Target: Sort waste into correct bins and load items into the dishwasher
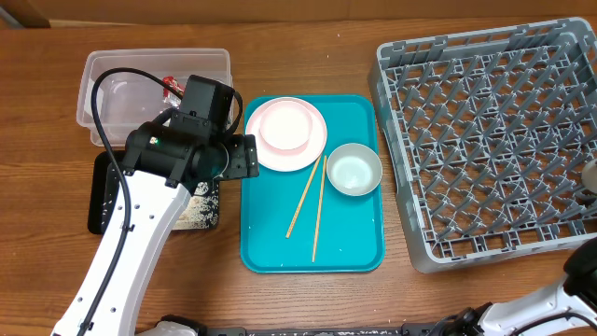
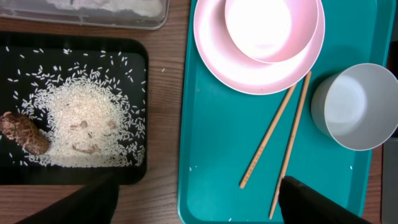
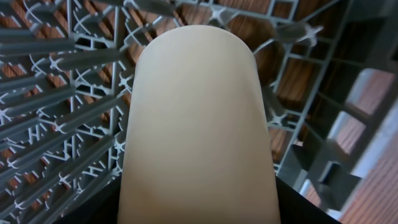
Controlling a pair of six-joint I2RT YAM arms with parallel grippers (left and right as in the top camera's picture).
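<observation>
My left gripper [image 2: 199,200] is open and empty, hovering over the gap between the black tray [image 2: 134,174] and the teal tray; it also shows in the overhead view [image 1: 238,157]. The black tray holds loose rice [image 2: 81,124] and a brown food scrap [image 2: 25,132]. A red wrapper [image 1: 172,86] lies in the clear tub [image 1: 103,65]. On the teal tray are a pink plate [image 2: 214,59] with a bowl [image 2: 267,28] on it, a pale bowl [image 2: 357,106] and two chopsticks [image 2: 283,134]. My right gripper [image 3: 199,205] is shut on a small white cup [image 3: 199,124] over the grey rack [image 1: 485,140].
The teal tray [image 1: 270,233] lies between the black tray and the rack. The clear tub stands right behind the black tray. The rack's upright pegs [image 3: 56,81] are close under the cup. Bare wooden table [image 1: 317,56] runs along the back.
</observation>
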